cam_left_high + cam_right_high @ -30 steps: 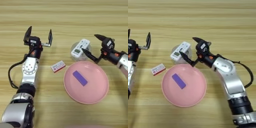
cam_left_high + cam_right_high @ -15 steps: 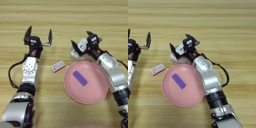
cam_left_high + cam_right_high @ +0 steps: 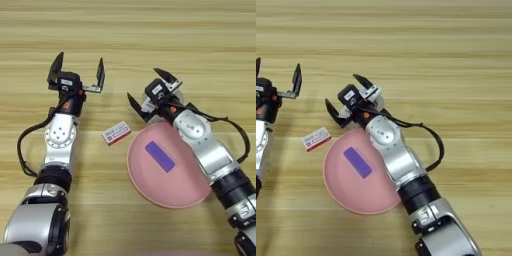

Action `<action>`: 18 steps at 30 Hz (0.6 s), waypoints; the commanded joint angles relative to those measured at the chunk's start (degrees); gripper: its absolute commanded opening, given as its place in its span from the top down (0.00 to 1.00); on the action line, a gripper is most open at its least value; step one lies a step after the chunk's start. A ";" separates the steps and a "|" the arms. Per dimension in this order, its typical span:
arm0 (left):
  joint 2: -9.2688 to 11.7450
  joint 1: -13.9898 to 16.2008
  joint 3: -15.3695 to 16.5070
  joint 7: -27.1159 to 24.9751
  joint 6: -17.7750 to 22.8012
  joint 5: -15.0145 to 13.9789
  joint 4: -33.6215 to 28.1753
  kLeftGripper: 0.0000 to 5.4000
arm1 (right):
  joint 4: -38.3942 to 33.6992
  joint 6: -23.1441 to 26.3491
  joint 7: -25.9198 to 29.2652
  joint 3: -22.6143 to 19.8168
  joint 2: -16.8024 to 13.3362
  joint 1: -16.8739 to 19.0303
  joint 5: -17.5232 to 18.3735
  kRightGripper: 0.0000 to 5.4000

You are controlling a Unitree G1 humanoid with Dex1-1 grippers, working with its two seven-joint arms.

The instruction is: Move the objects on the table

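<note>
— Where is everything sitting?

— The pink plate (image 3: 165,190) lies flat on the wooden tabletop (image 3: 150,40), toward the robot's right. The purple block (image 3: 160,156) lies flat inside it, on the upper left part of the plate's floor, set at a slant.

— And the little white thing to the left of the plate?

— A small white box with a red stripe (image 3: 116,133), flat on the tabletop just beside the plate's left rim, not touching it as far as I can tell. It sits between the two arms.

— What is the right claw doing?

— The right claw (image 3: 150,92) is just above the plate's upper rim, its two black fingers spread wide, both pointing up to the left. Something white shows between and behind the fingers; that looks like the remote control (image 3: 176,95), but the arm covers most of it. I cannot tell whether the fingers touch it; they are not closed on anything.

— And the right arm itself?

— It comes in from the lower right corner and crosses over the plate's right side, hiding that part of the rim.

— The left one?

— The left claw (image 3: 76,73) is up on the left, well apart from the plate and above the striped box. Its two fingers stand wide apart, pointing away from the robot, with nothing between them.
</note>
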 commanded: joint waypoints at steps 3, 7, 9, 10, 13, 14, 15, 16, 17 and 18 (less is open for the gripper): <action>0.03 -0.79 -0.07 0.26 -0.57 -0.52 0.49 0.00 | 1.45 -0.43 -1.39 0.42 0.18 -0.71 -2.16 0.00; 0.09 -0.86 -0.05 0.12 -0.59 -0.60 0.65 0.00 | -0.08 -0.56 -1.33 0.80 -0.48 0.79 -2.98 0.00; 0.15 -0.95 -0.01 0.08 -0.59 -0.65 0.77 0.00 | -0.77 -0.53 -1.20 0.53 -1.06 1.45 -3.21 0.00; 0.17 -1.01 0.01 0.05 -0.59 -0.68 0.84 0.00 | -1.05 -0.51 -1.15 0.29 -1.36 1.74 -3.27 0.00; 0.26 -1.16 0.06 -0.12 -0.57 -0.81 1.04 0.00 | -2.21 -0.41 -1.01 -0.37 -2.39 2.95 -3.18 0.00; 0.30 -1.20 0.07 -0.20 -0.56 -0.85 1.07 0.00 | -2.51 -0.36 -1.01 -0.52 -2.69 3.32 -3.18 0.00; 0.35 -1.24 0.08 -0.27 -0.55 -0.89 1.10 0.00 | -2.74 -0.30 -0.99 -0.64 -2.93 3.61 -3.16 0.00; 0.44 -1.33 0.06 -0.38 -0.49 -0.97 1.10 0.00 | -3.12 -0.23 -1.00 -0.77 -3.27 4.04 -3.21 0.00; 0.53 -1.40 0.03 -0.49 -0.44 -1.08 1.11 0.00 | -3.49 -0.13 -1.02 -0.90 -3.52 4.41 -3.26 0.00; 0.64 -1.47 0.01 -0.63 -0.41 -1.19 1.14 0.00 | -4.04 0.01 -1.05 -1.10 -3.83 4.87 -3.26 0.00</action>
